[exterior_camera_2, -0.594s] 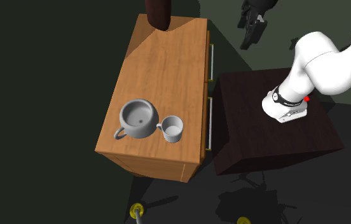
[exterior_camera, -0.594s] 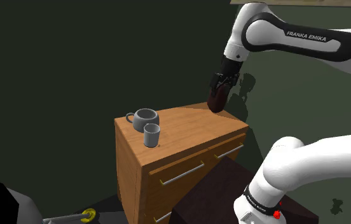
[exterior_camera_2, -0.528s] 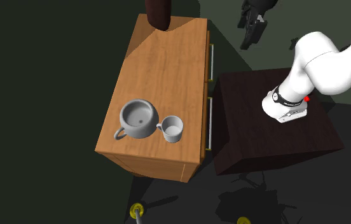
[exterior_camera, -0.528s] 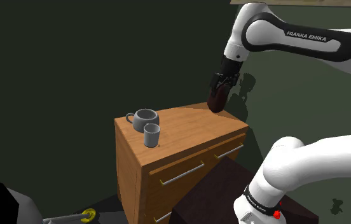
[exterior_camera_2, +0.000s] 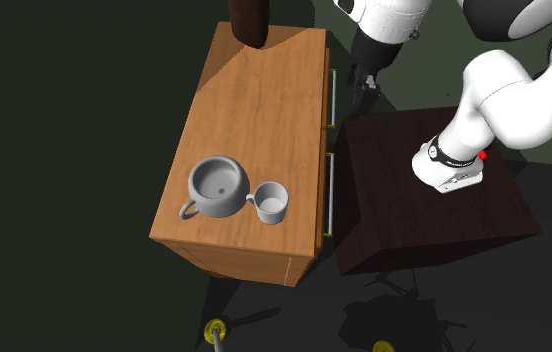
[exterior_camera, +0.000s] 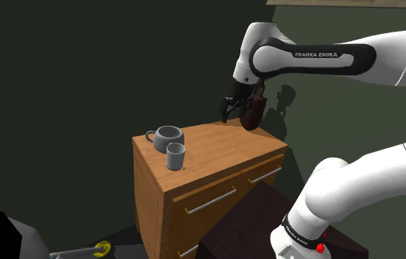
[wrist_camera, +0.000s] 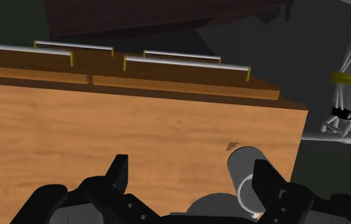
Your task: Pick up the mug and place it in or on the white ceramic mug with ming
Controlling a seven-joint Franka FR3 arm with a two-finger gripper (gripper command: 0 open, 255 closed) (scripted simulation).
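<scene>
A dim home room: a wooden chest of drawers (exterior_camera: 216, 151) with metal bar handles (exterior_camera: 210, 200), dark green walls (exterior_camera: 62, 66) behind.

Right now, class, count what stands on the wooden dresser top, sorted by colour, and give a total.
Grey mugs: 2, the large mug and the small mug
Dark brown vessel: 1
Total: 3

Dresser (exterior_camera: 216, 151) wood-grained, matt; drawer handles (exterior_camera: 210, 200) metallic.
</scene>
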